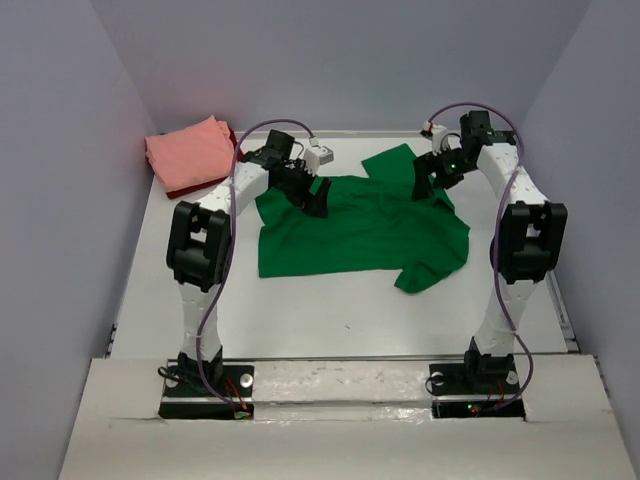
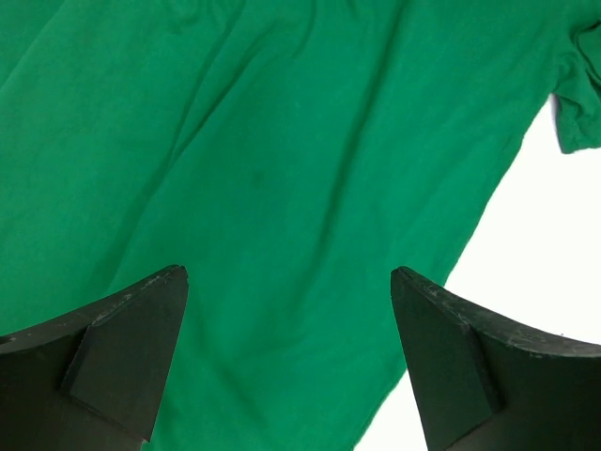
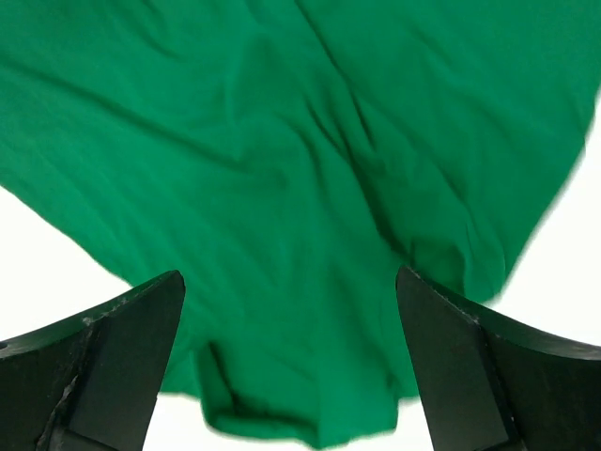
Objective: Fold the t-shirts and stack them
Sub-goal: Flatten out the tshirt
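Note:
A bright green t-shirt [image 1: 360, 225] lies spread and rumpled across the middle of the white table [image 1: 330, 310]. A folded salmon pink t-shirt [image 1: 190, 152] rests on a dark red t-shirt [image 1: 180, 189] at the back left corner. My left gripper [image 1: 318, 197] hovers over the green shirt's back left part, jaws open and empty; green cloth [image 2: 282, 169] fills its wrist view. My right gripper [image 1: 432, 185] hangs over the shirt's back right part, also open and empty, with a sleeve hem [image 3: 282, 413] below its jaws.
Grey walls close in the table on the left, back and right. A small white connector [image 1: 319, 155] hangs on the left arm's cable near the back. Bare table shows in front of the green shirt.

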